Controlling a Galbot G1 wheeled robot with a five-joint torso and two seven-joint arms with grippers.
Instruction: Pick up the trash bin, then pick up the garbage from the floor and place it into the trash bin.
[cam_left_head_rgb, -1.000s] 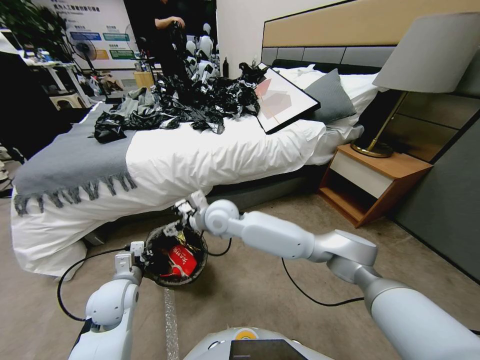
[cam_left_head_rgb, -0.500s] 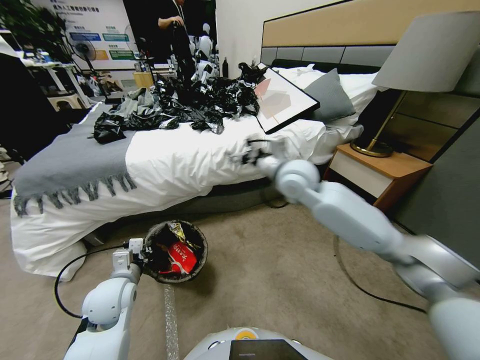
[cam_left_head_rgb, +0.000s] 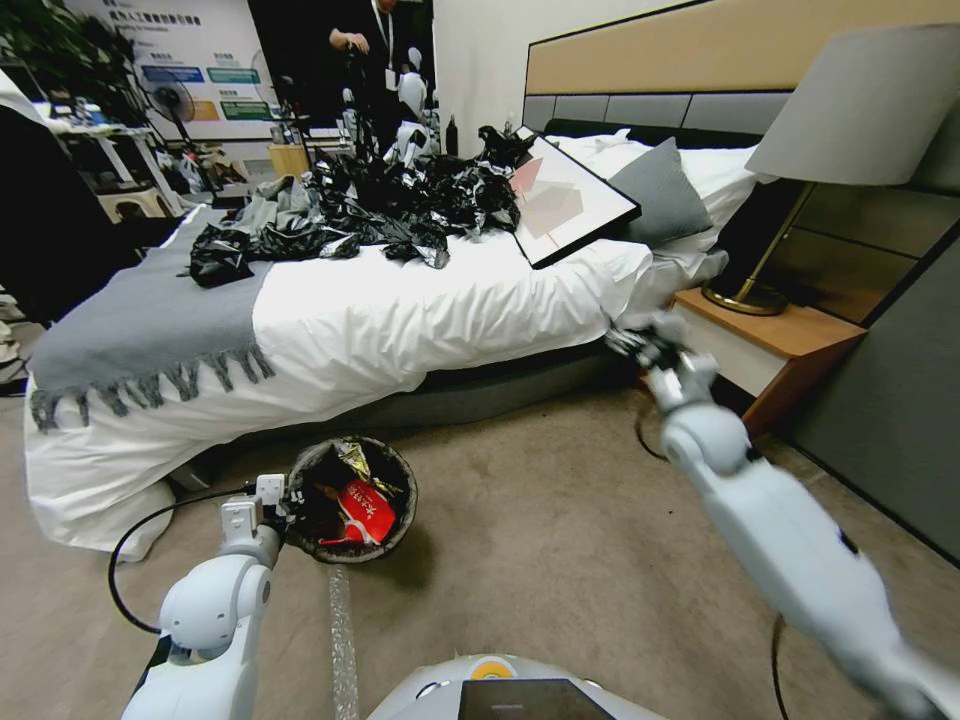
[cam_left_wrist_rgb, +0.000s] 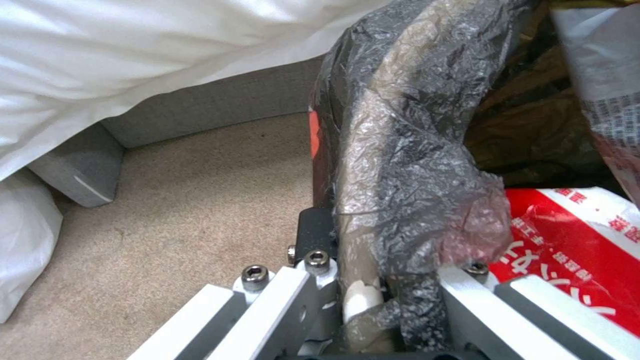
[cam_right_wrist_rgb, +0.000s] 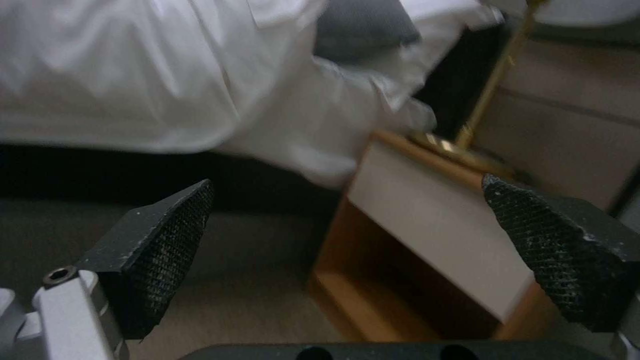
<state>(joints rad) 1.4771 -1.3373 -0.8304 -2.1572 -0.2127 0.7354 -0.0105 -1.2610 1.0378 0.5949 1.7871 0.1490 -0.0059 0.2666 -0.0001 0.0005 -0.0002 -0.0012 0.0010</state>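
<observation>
Left gripper (cam_left_head_rgb: 268, 497) clamped on trash bin (cam_left_head_rgb: 398, 525) rim at its 9 o'clock, red snack wrapper (cam_left_head_rgb: 366, 512) inside, right gripper (cam_left_head_rgb: 636, 338) wide open, empty, near nightstand (cam_left_head_rgb: 760, 365)

Glossy white rounded arms (cam_left_head_rgb: 780, 540), silver-screwed brackets, black textured fingertips (cam_right_wrist_rgb: 167, 250).

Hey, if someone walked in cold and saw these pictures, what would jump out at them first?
Probably the trash bin on the carpet beside the bed, with a red wrapper inside and the left gripper clamped on its bag-lined rim. Next, the right gripper, open and empty, raised near the wooden nightstand. A heap of black plastic bags lies on the bed.
</observation>
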